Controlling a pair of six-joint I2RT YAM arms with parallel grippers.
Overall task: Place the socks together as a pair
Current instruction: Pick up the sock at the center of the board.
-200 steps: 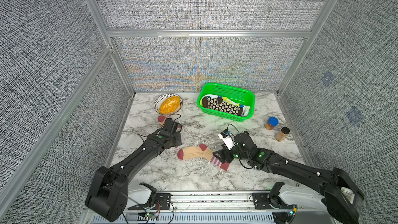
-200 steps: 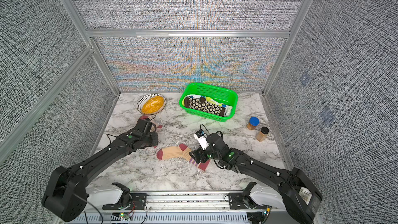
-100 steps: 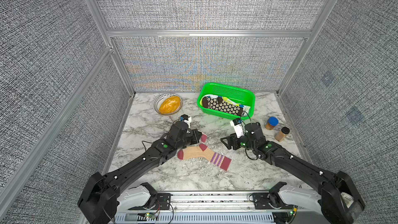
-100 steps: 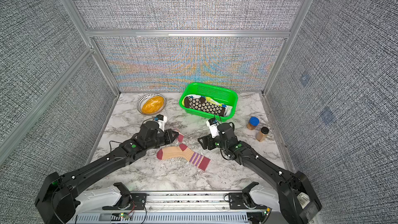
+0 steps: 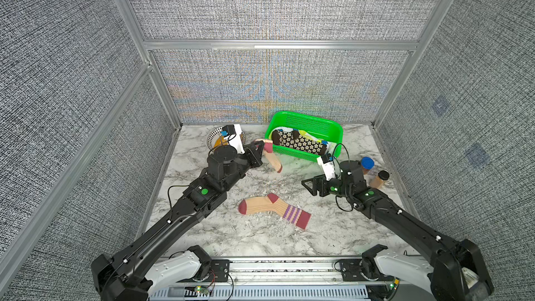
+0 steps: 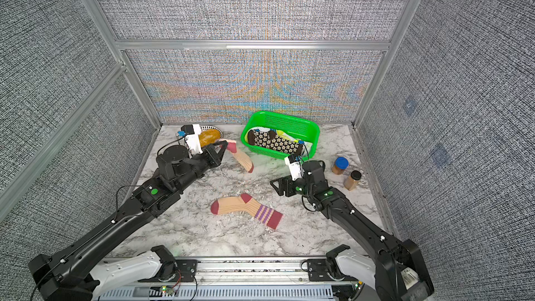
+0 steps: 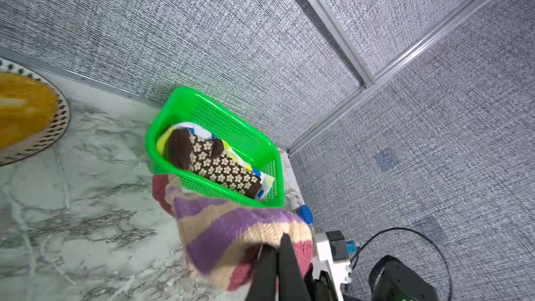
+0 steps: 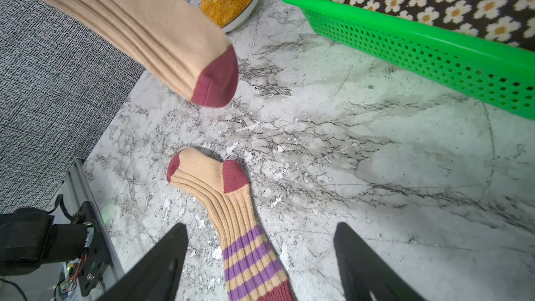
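Holding one striped sock (image 5: 273, 160) in our clamped left gripper (image 5: 259, 147), we see its mate (image 5: 273, 208) flat on the table (image 5: 260, 241); right gripper (image 5: 307, 185) gapes empty, pairing undone.

Colour rundown: the flat sock (image 5: 273, 211) is ribbed peach with a maroon toe, heel and cuff, plus purple stripes up the leg. The held sock (image 5: 273, 160) matches it: same peach, same maroon toe, same purple bands near the cuff. The basket (image 5: 307, 117) is bright green, dotted with tiny holes. The daisy sock (image 5: 301, 143) is dark brown with cream flowers and yellow centres, and there are bits of white, yellow and blue fabric under it. The bowl (image 7: 56, 130) is white with a dark slotted rim and orange-gold inside. There are two tan jars, a blue-lid jar (image 5: 367, 163) and a black-lid jar (image 5: 381, 177). The table (image 5: 260, 241) is white marble with grey veins, and the walls (image 5: 260, 10) are a grey weave.
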